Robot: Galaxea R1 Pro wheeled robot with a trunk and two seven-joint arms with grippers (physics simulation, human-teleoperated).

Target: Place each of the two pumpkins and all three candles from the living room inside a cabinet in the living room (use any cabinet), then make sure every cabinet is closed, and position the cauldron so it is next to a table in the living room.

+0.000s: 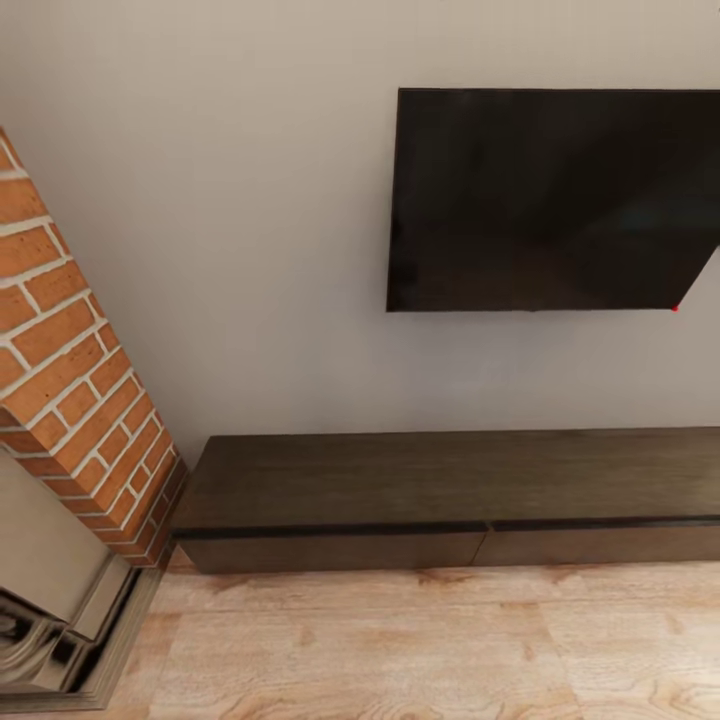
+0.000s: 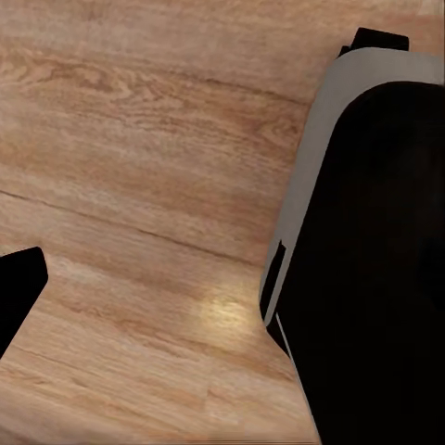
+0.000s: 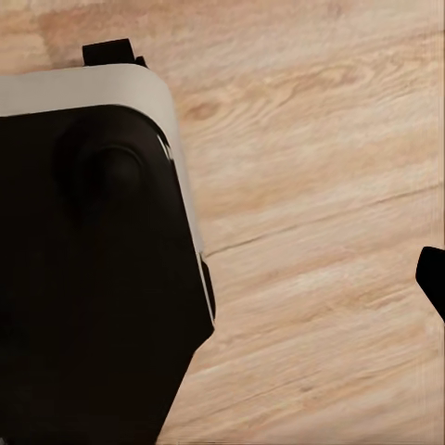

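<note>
I look ahead at the long, low dark-brown wood cabinet [image 1: 450, 500]. It sits on the light wood plank floor [image 1: 400, 650] and its back is against the plain beige wall [image 1: 250, 250]. It runs from the left part of my view out past the right side. Its flat front panels are all shut, and a thin dark line runs along just under the top. The top of the cabinet is bare brown wood.

Above the cabinet, a big black flat screen [image 1: 550, 200] hangs on the wall, with a tiny red dot at its lower right corner.

To the left, a red brick chimney [image 1: 70, 380] stands right beside the left end of the cabinet. Near me on the left, at the foot of the chimney, I see a corner of the beige and black fireplace frame [image 1: 60, 620].

Both wrist cameras look down at the plank floor, next to the robot's own big black and grey body [image 2: 371, 260]. A small black tip pokes in at the edge of each wrist view. I cannot tell if the left claw or the right claw is open or closed.
</note>
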